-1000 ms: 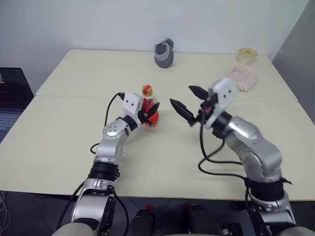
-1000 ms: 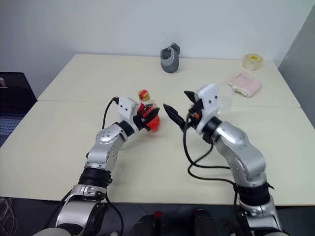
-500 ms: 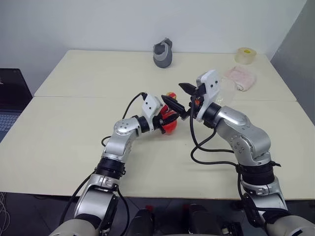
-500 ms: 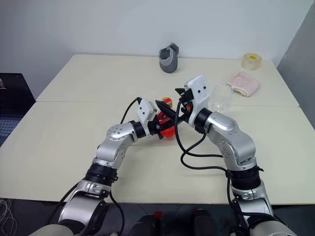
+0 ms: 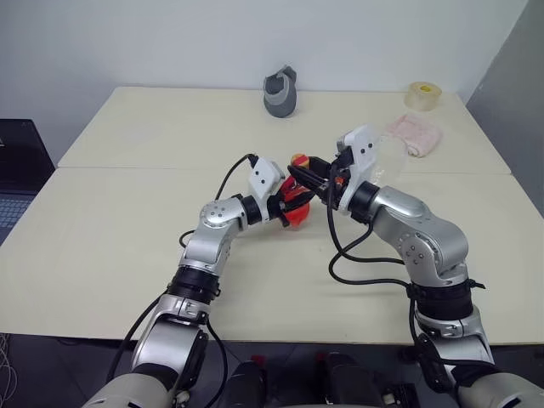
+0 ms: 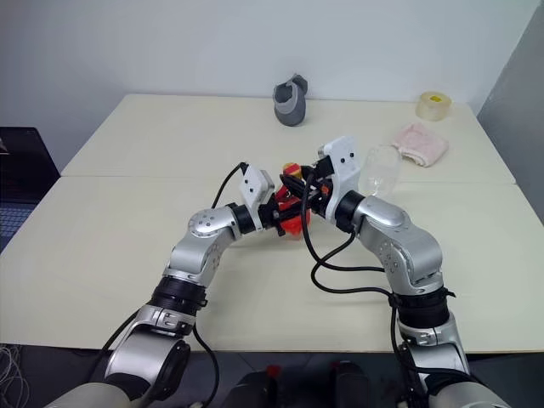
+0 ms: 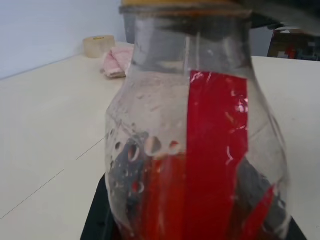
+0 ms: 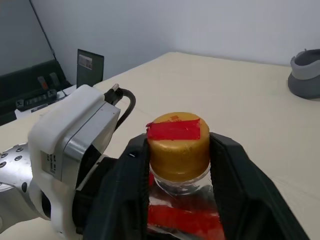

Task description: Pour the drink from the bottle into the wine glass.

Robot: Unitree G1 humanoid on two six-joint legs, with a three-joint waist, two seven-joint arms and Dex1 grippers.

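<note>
My left gripper [image 5: 285,202] is clamped on the body of the small clear plastic bottle [image 5: 295,209] with a red label, which holds translucent red-orange drink [image 7: 165,200] low inside. My right gripper [image 8: 179,165] has its two black fingers pressed against either side of the bottle's yellow cap [image 8: 179,141], which bears a strip of red tape. All this is above the middle of the cream desk [image 5: 102,246]. The clear stemmed wine glass [image 6: 380,170] stands just behind my right wrist. A grey cup-like object [image 5: 282,92] sits at the far edge, a tape roll [image 5: 424,95] and pink cloth [image 5: 415,134] near the far right corner.
</note>
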